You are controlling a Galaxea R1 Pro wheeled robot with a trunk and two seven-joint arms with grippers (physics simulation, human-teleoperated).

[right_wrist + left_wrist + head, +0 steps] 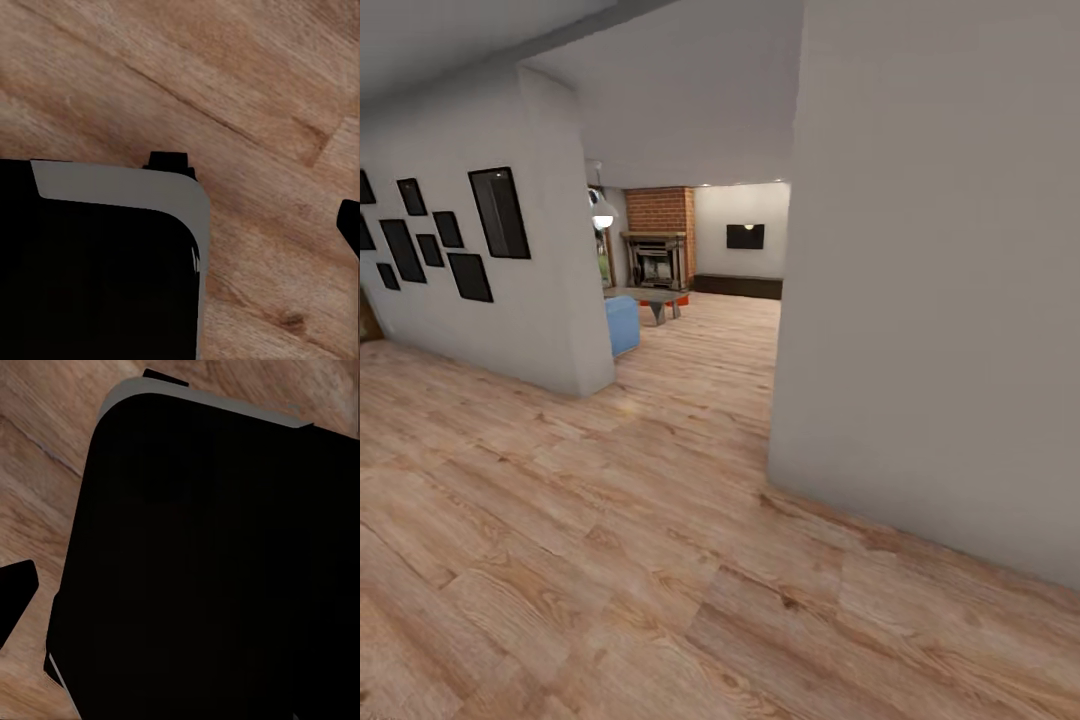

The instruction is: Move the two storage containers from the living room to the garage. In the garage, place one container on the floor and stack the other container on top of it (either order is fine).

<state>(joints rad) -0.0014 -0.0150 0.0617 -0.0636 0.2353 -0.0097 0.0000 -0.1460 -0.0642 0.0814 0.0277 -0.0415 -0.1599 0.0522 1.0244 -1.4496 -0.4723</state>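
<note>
Head view looks along a hallway of light wood-plank flooring (610,560) between two grey-white walls; the left wall (550,250) carries a cluster of black picture frames (450,235). Through the opening lies the living room (700,270), with a brick fireplace (658,245), a blue sofa corner (622,322) and a coffee table (657,298); small red-orange shapes under that table (660,300) may be the storage containers, too small to tell.

Left wrist view has a black, grey-edged body (202,555) over wood planks; whether that gripper is wide or narrow cannot be told.

Right wrist view has a similar black, grey-edged body (97,262) above the planks; its gripper's opening cannot be told either.
</note>
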